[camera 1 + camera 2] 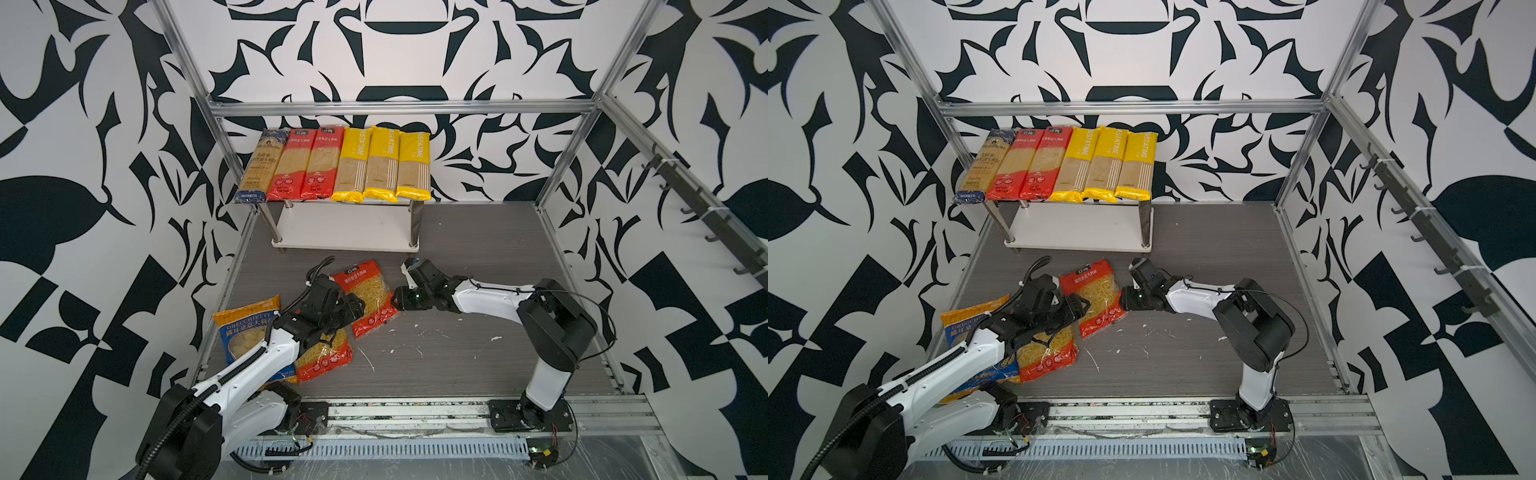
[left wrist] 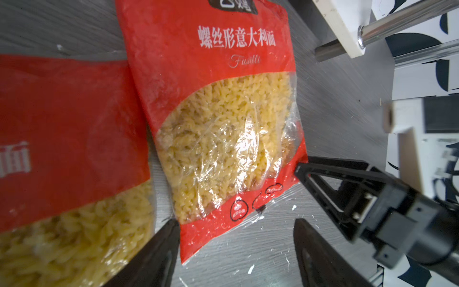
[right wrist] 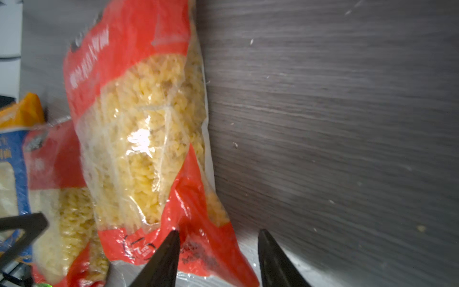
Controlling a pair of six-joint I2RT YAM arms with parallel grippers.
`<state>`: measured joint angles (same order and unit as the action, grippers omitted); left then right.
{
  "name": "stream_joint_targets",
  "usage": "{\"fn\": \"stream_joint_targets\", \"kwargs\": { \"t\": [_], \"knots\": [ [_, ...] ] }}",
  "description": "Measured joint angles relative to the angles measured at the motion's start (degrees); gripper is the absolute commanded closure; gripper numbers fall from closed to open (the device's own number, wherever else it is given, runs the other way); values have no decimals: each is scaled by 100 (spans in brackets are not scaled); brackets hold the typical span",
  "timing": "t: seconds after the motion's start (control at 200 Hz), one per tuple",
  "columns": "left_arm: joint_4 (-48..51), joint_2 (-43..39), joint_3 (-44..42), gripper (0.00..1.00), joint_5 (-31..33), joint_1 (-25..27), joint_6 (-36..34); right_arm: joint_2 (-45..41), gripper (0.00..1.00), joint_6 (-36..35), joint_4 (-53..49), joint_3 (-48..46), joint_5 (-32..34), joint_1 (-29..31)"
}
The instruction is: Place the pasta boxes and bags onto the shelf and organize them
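Pasta bags lie on the bench (image 1: 478, 345) near the arms: a blue-orange bag (image 1: 245, 328) nearest, a red bag (image 1: 328, 357) just beside it, and the fusilli bag (image 1: 368, 297) a little farther. The left tool (image 2: 236, 223) is released, its jaws wide on both sides of one bottom corner of the fusilli bag, not pressing it. The right tool (image 3: 218, 232) is not clenched either; its jaws stand apart around the other bottom corner, one jaw touching the film, the other clear of it.

I think the risk is a thin grip. The bags are soft pillows of glossy, wrinkled film with loose spirals inside, so a pinch on the seam alone can slip or tear, and the content can sag to one side. The tools are close and could collide. Farther, the shelf (image 1: 345, 228) has flat white boards and shiny round legs; six long flat packets (image 1: 353, 164) fill the top board, so a bulging bag may catch when it goes onto the low bottom board.
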<state>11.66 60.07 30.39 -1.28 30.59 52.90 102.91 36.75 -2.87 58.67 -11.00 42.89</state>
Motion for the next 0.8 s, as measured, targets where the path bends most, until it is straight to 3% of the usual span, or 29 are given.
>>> {"fn": "stream_joint_targets", "kwargs": {
  "t": [0.2, 0.41, 0.8],
  "knots": [
    [-31, 0, 2, 24, 4, -4, 2, 52, 84, 50, 129, -26, -190, 35],
    [-9, -33, 2, 24, 20, -4, -4, -319, 99, 269, 498, -544, -210, 37],
    [-79, 240, 181, 24, -66, -4, -24, -2048, 100, 925, 420, -2199, 382, 44]
  ]
}}
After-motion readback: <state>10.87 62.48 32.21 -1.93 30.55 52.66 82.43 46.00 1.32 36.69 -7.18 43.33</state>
